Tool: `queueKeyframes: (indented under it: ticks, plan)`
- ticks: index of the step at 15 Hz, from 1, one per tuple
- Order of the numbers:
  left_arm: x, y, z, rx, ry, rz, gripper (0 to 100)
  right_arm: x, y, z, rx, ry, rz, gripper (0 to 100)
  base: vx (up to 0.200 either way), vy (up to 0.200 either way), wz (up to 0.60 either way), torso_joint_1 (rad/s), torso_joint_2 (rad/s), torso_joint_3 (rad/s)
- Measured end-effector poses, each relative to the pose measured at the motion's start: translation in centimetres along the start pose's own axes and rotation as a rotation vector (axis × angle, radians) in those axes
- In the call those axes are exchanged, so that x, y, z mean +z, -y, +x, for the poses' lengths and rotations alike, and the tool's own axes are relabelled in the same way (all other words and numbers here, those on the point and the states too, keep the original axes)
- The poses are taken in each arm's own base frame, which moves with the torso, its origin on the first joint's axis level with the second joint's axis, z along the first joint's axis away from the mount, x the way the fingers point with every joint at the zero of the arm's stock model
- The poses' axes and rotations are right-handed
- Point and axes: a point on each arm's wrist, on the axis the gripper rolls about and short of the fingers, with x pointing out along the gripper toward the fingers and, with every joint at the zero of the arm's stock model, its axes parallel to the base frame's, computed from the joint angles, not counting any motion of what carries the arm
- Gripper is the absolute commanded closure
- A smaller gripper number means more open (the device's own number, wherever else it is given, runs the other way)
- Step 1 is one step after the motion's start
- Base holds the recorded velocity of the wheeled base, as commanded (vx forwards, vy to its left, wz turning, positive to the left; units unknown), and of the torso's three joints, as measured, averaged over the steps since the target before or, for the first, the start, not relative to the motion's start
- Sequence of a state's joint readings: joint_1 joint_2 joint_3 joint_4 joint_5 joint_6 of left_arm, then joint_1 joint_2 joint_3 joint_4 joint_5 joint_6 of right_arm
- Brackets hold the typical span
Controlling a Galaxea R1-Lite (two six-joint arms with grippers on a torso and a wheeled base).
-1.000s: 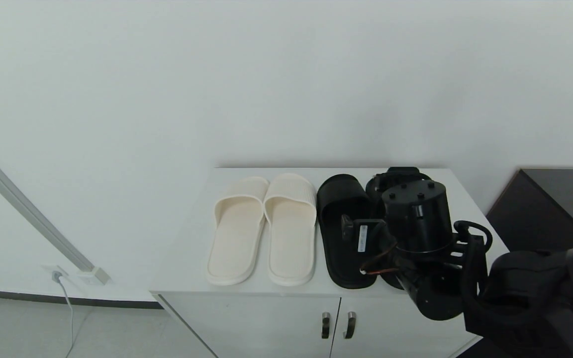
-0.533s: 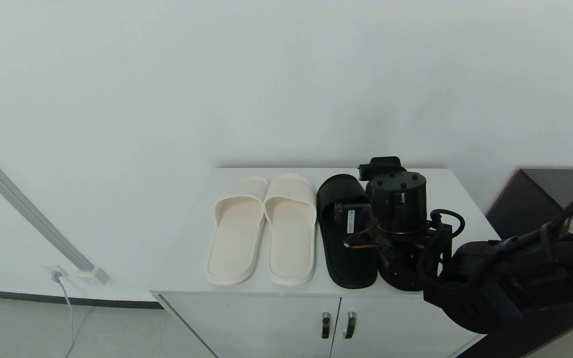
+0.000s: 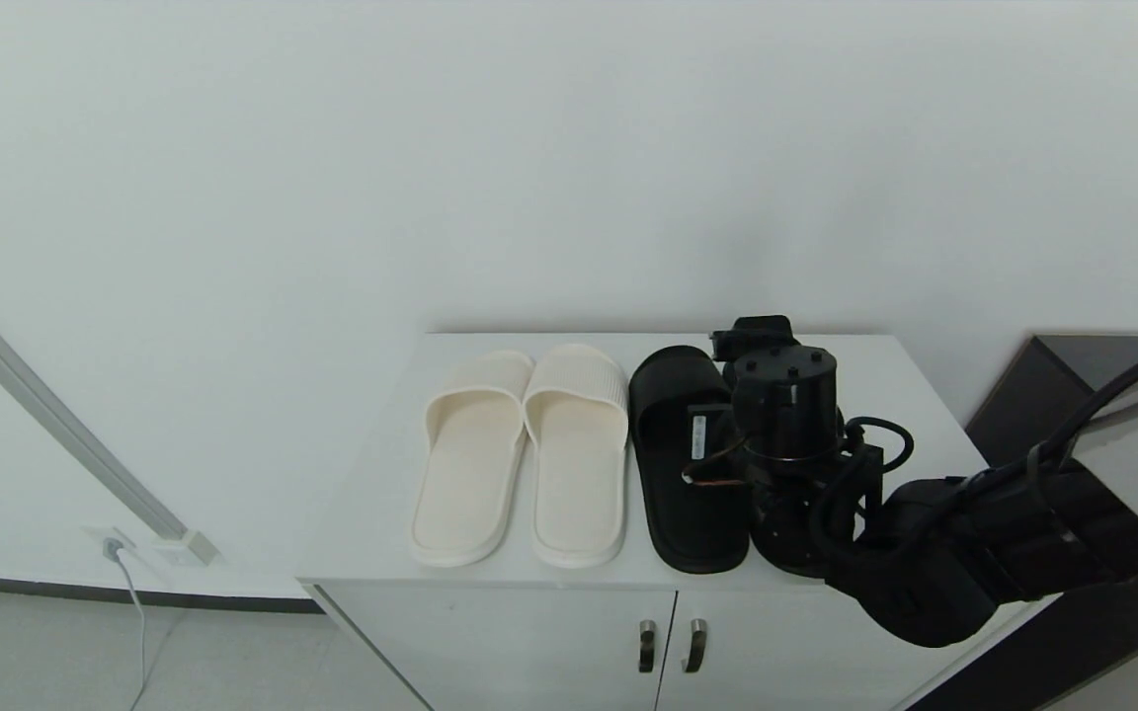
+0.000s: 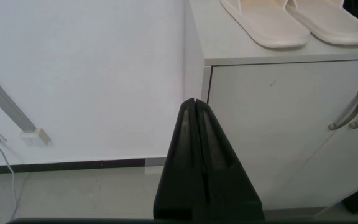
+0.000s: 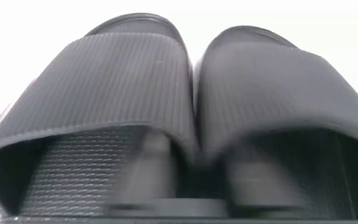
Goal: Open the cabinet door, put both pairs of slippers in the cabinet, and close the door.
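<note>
Cabinet (image 3: 529, 632) shut, cream slippers (image 3: 579, 464) atop, left pincer (image 4: 195, 143) closed empty, right pincer (image 5: 199, 183) spread inside black slippers (image 3: 683, 494)

Right arm (image 3: 934, 573) reaches in from the lower right, and its cylindrical wrist (image 3: 786, 400) tilts forward. Right gripper (image 5: 204, 186) points straight ahead. Its two fingers (image 5: 154, 168) are blurred but stand apart. Left gripper (image 4: 195, 106) has its fingers pressed flat together, with only a thin seam between them.
</note>
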State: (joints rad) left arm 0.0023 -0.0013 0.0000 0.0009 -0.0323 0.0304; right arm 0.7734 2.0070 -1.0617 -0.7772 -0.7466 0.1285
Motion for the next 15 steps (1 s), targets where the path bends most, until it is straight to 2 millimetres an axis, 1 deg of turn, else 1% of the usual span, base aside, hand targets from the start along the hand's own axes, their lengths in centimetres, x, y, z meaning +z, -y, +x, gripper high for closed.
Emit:
queueKeyframes:
  ticks: [3, 5, 7, 9, 13, 15]
  plan:
    - [0.0, 0.0, 0.0, 0.000, 0.000, -0.001, 100, 0.2, 0.1, -0.2, 0.001, 0.002, 0.001, 100, 0.000, 0.000, 0.00, 0.000, 0.00, 0.000]
    - [0.0, 0.0, 0.0, 0.001, 0.000, -0.001, 100, 0.7, 0.5, -0.6, 0.002, 0.009, 0.006, 100, 0.000, 0.000, 0.00, 0.000, 0.00, 0.000]
    - [0.0, 0.0, 0.0, 0.000, 0.000, -0.002, 100, 1.3, 1.1, -1.5, 0.006, 0.015, -0.003, 100, 0.000, 0.000, 0.00, 0.000, 0.00, 0.000]
    - [0.0, 0.0, 0.0, 0.000, 0.000, -0.002, 100, 1.8, 2.1, -2.8, 0.029, 0.015, -0.010, 100, 0.000, 0.000, 0.00, 0.000, 0.00, 0.000]
    - [0.0, 0.0, 0.0, 0.000, 0.000, -0.002, 100, 2.1, 3.2, -6.3, 0.320, -0.032, -0.033, 100, 0.000, 0.000, 0.00, 0.000, 0.00, 0.000]
    - [0.0, 0.0, 0.0, 0.000, 0.000, -0.002, 100, 2.1, 3.8, -7.7, 0.433, -0.048, -0.037, 100, 0.000, 0.000, 0.00, 0.000, 0.00, 0.000]
